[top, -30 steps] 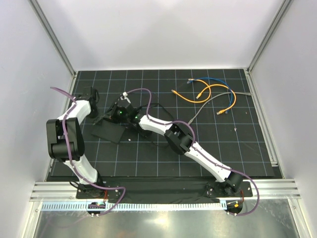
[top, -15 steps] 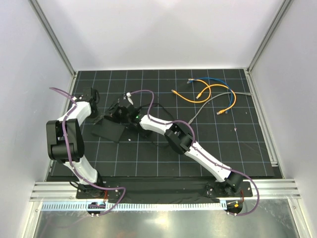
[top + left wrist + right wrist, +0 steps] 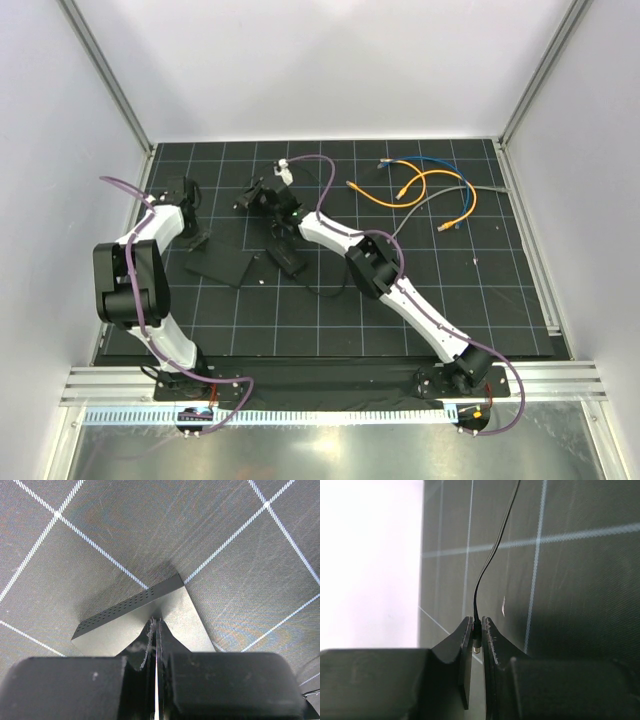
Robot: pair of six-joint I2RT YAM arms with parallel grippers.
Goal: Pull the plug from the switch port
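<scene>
While the left pincer (image 3: pixel 154 627) is pinched tight, its tips down on a corner of the switch (image 3: pixel 176 611), that flat black box lies on the counter (image 3: pixel 250 320) toward the left side. Further right, the right pincer (image 3: pixel 476 630) is clamped narrowly on the plug (image 3: pixel 477 644), well apart from the switch, with the thin black cord (image 3: pixel 492 550) trailing away from it. A black brick (image 3: pixel 288 258) lies just right of the switch, and loose orange, blue and grey cables (image 3: pixel 424 178) lie far right.
</scene>
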